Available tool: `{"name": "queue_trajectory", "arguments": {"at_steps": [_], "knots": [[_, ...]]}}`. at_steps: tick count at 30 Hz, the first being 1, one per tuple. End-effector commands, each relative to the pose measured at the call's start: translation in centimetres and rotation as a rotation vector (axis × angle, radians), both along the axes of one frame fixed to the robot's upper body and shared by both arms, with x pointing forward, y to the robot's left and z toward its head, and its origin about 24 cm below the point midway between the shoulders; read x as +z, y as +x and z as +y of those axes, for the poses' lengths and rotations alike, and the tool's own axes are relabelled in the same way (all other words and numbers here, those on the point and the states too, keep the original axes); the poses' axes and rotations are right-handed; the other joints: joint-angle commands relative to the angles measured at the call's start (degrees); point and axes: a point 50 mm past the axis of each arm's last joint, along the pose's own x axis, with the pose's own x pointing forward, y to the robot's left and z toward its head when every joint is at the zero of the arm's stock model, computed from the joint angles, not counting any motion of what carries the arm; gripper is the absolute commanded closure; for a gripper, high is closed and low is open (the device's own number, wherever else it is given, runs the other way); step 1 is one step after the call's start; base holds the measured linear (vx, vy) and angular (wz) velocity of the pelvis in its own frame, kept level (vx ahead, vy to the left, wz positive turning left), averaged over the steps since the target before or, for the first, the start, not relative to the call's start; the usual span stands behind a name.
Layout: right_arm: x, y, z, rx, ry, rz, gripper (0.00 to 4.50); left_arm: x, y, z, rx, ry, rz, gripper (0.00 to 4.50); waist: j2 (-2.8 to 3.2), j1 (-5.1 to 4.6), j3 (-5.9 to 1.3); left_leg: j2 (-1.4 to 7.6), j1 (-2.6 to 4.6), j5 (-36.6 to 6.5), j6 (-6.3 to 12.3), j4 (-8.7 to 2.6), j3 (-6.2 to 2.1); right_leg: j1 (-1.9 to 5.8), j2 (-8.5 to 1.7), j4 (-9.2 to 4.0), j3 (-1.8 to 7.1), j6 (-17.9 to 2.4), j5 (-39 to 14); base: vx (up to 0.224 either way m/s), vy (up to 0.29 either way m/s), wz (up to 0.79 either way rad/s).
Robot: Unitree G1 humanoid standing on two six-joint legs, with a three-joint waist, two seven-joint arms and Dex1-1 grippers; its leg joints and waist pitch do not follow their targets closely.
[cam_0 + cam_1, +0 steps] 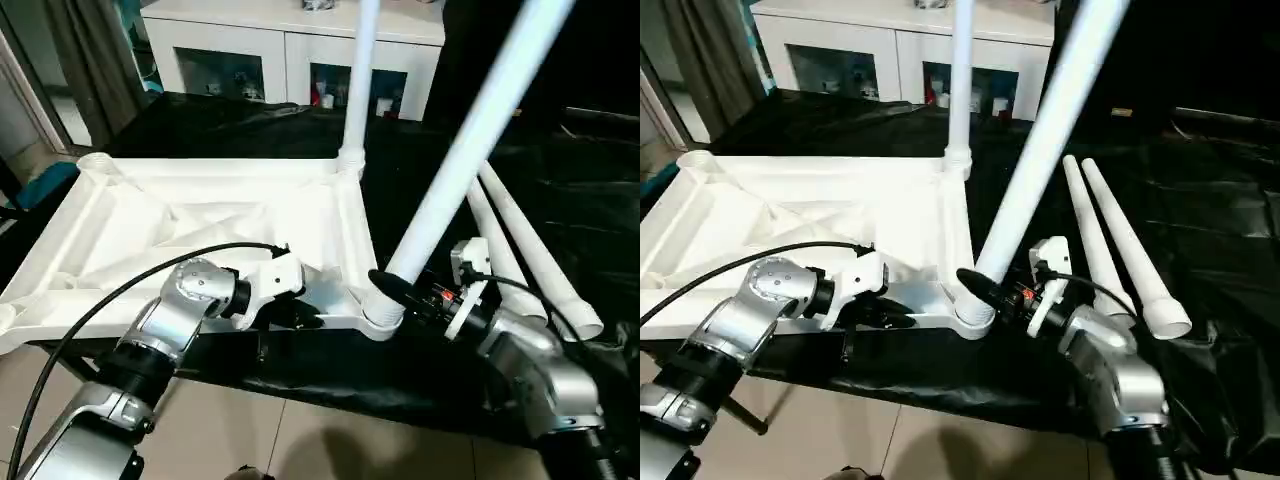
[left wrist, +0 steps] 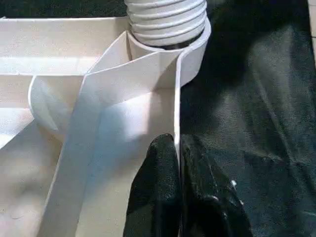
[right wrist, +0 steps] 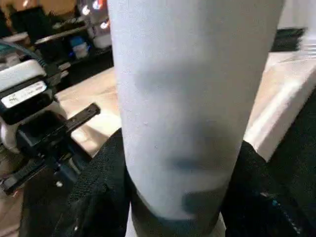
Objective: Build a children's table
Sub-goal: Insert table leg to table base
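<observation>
Children's table top (image 1: 200,225) lying upside down, ribbed underside up, on black sheet (image 1: 560,190) covering the tabletop; near edge hanging close to the tabletop's front edge; one leg (image 1: 358,90) standing upright in the far right corner socket; another leg (image 1: 470,150) leaning out of the near right corner socket (image 1: 378,318), threaded end showing above the socket rim in the left wrist view; two loose legs (image 1: 1120,245) lying side by side on the sheet to the right of the top, touching or nearly so, wide open ends toward the robot.

Left end effector (image 1: 300,318) pinched nearly shut on the thin upright wall of the top's near edge, just beside the near right socket; black fingers (image 2: 163,197) pressed one on each side of that wall.

Right end effector (image 1: 395,290) clamped halfway wide around the low end of the leaning leg, just above the socket; fingers (image 3: 94,192) wrapping both sides of the round shaft.

White cabinet (image 1: 290,50) with glass doors standing behind the tabletop; tiled floor (image 1: 330,440) below its front edge.
</observation>
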Motion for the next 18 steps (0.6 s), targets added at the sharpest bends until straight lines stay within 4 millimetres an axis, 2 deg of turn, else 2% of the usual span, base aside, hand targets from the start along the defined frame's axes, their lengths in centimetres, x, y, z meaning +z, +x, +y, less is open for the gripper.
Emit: {"name": "queue_trajectory", "arguments": {"at_steps": [1, 6, 7, 11, 12, 13, 15, 16, 17, 18], "knots": [[-2.0, -0.7, -1.2, -0.087, -0.021, 0.071, 2.6, 1.0, 0.7, 0.1, 0.007, 0.0, -0.051, 4.5, 0.62, 0.58, -3.19, 4.85, 1.62, -17.0, -1.06, -4.8, -2.84, 1.81, -6.23, -5.03, 3.39, -13.4, -9.3, 0.0, 0.0, 0.0], [-3.0, -1.6, -0.9, -0.115, -0.027, 0.066, 2.6, 1.1, 0.8, 0.0, 0.009, 0.002, -0.058, 4.5, 0.53, 0.65, -3.13, 4.91, 1.72, -17.7, -1.03, -4.98, -2.84, 1.64, -6.13, -5.1, 3.42, -13.3, -9.4, 0.0, 0.0, 0.0], [-3.1, -1.8, -0.7, -0.1, -0.049, 0.061, 2.6, 1.1, 0.8, 0.0, 0.008, 0.003, -0.058, 4.5, 0.7, 0.67, -3.09, 4.91, 1.72, -17.9, -1.11, -5.05, -2.83, 1.56, -6.04, -5.18, 3.42, -13.1, -9.6, 0.0, 0.0, 0.0], [-2.8, -1.8, -0.1, -0.04, -0.117, 0.036, 2.6, 1.0, 0.8, 0.2, -0.001, 0.011, -0.06, 4.5, 0.67, 0.69, -3.1, 4.9, 1.82, -17.8, -1.15, -5.06, -2.83, 1.59, -6.09, -5.18, 3.48, -12.9, -9.7, 0.0, 0.0, 0.0], [-2.6, -1.7, 0.0, -0.032, -0.13, 0.033, 2.6, 0.9, 0.8, 0.2, -0.003, 0.012, -0.061, 4.5, 0.46, 0.67, -3.06, 4.89, 1.73, -17.7, -0.95, -5.07, -2.83, 1.66, -6.09, -5.16, 3.51, -12.9, -9.7, 0.0, 0.0, 0.0], [-2.5, -1.6, 0.0, -0.019, -0.146, 0.028, 2.6, 0.9, 0.7, 0.2, -0.008, 0.016, -0.063, 4.5, 0.53, 0.71, -3.07, 4.91, 1.74, -17.5, -0.85, -5.08, -2.83, 1.62, -6.12, -5.17, 3.49, -12.9, -9.8, 0.0, 0.0, 0.0], [-2.0, -1.2, 0.2, 0.052, -0.198, 0.019, 2.6, 0.8, 0.6, 0.2, -0.017, 0.024, -0.068, 4.5, -0.08, 0.59, -3.03, 4.82, 1.63, -17.0, -0.49, -5.05, -2.77, 1.81, -6.02, -5.23, 3.44, -12.8, -10.1, 0.0, 0.0, 0.0], [-1.9, -1.2, 0.3, 0.074, -0.21, 0.021, 2.6, 0.8, 0.6, 0.2, -0.019, 0.025, -0.069, 4.5, 0.08, 0.64, -3.04, 4.85, 1.57, -16.5, -0.42, -4.99, -2.81, 1.91, -6.13, -5.13, 3.46, -12.8, -10.1, 0.0, 0.0, 0.0], [-1.9, -1.1, 0.3, 0.094, -0.219, 0.028, 2.6, 0.8, 0.6, 0.2, -0.019, 0.024, -0.069, 4.5, 0.24, 0.62, -2.92, 4.87, 1.68, -16.9, -0.34, -4.98, -2.74, 1.67, -6.1, -5.32, 3.52, -12.5, -11.1, 0.0, 0.0, 0.0], [-2.0, -1.2, 0.4, 0.126, -0.243, 0.044, 2.6, 0.8, 0.6, 0.1, -0.02, 0.023, -0.069, 4.5, 0.04, 0.71, -2.94, 4.88, 1.63, -16.6, -0.22, -4.96, -2.76, 1.74, -6.17, -5.3, 3.54, -12.3, -11.7, 0.0, 0.0, 0.0]]}}
